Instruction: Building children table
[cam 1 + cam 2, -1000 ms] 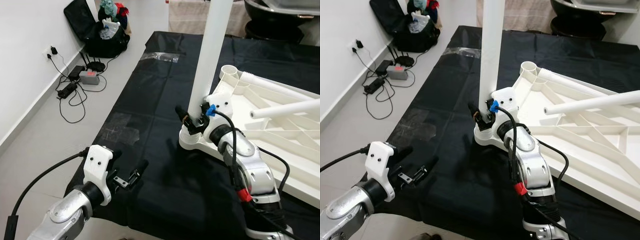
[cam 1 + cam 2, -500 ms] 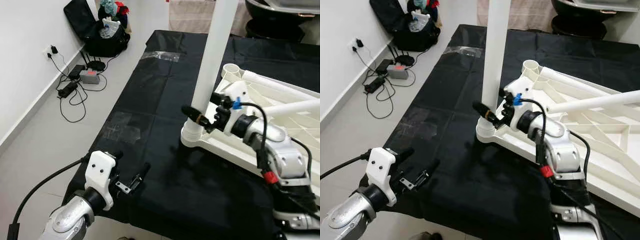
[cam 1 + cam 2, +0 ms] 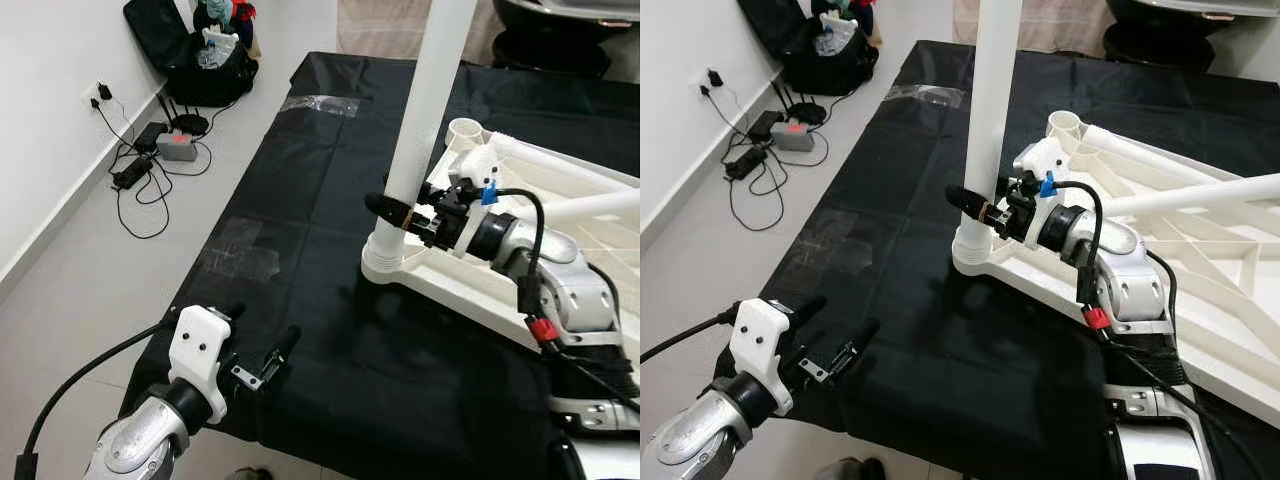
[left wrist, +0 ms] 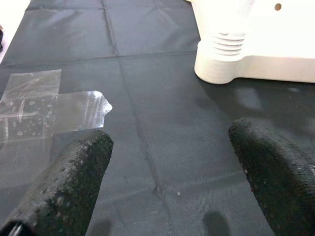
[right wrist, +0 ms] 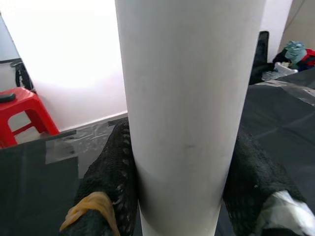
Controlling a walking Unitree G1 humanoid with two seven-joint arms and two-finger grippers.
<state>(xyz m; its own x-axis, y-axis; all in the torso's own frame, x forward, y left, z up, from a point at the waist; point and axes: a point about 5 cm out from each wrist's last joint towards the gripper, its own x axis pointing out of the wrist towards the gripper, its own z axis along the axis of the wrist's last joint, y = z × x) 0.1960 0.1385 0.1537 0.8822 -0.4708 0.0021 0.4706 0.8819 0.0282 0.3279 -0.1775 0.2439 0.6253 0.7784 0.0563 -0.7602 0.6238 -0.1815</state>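
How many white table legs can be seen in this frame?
3: one upright leg in the near corner socket, gripped by the right hand; two more lying across the tabletop underside. Others may be out of frame.

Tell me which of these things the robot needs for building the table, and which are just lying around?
Needed:
white table leg, upright, held by right gripper
upturned tabletop
black cloth

Lying around:
black bag
cables and chargers
clear tape

Black bag (image 3: pixel 190 55), router (image 3: pixel 178 148) and cables (image 3: pixel 135 190) by the wall
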